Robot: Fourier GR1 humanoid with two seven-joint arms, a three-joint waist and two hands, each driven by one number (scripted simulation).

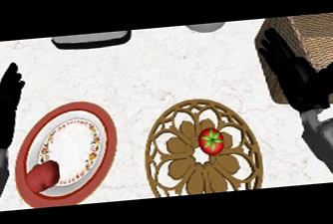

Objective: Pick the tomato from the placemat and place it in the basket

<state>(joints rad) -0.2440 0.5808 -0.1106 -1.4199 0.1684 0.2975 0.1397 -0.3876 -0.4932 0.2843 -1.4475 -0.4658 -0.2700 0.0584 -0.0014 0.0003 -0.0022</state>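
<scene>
- Tomato (212, 141) sits at the placemat's (173, 133) centre, untouched.
- Right hand (299, 75) hovers open over the basket (314, 36); left hand (0, 111) rests open at left.
- Advice: bring the right hand down left, fingers spread, and close around the tomato's sides.

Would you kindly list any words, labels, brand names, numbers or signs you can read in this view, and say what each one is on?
There is no readable text anywhere in this view.
The plate has a coloured pattern round its inner rim, which is ornament, not lettering.
The placemat, the tomato on it and the basket carry no label or number.
</scene>
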